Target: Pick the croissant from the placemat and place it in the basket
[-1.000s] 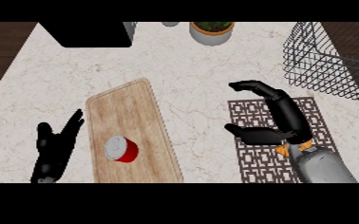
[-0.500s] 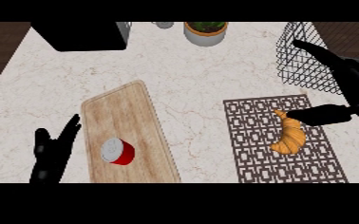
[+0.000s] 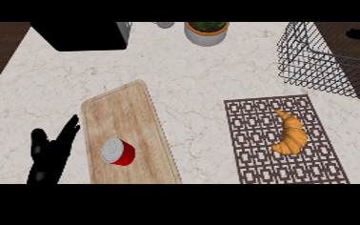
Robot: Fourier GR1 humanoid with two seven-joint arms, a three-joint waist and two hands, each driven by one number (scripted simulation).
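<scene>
Looking down at the counter right now, and here is the croissant: it lies flat on the placemat at 4 o'clock, on the mat's right half, curved, with its upper tip pointing toward 11 o'clock. Nothing of mine touches it. The wire basket stands at 2 o'clock, apart from the croissant, with its near edge just beside the mat's far right corner.

My left hand rests at 8 o'clock, released, fingers straight and pointing toward 12 to 1 o'clock, holding nothing. It sits just beside the left edge of the wooden board, not on it. On the near end of that board stands a red can with a silver top, upright.

My right hand shows only as a dark scrap at the 2 o'clock edge, behind the basket; released or clenched, I cannot tell.

Up at 12 o'clock there is a potted plant, and at 10 to 11 o'clock a black box sits at the counter's far edge.
</scene>
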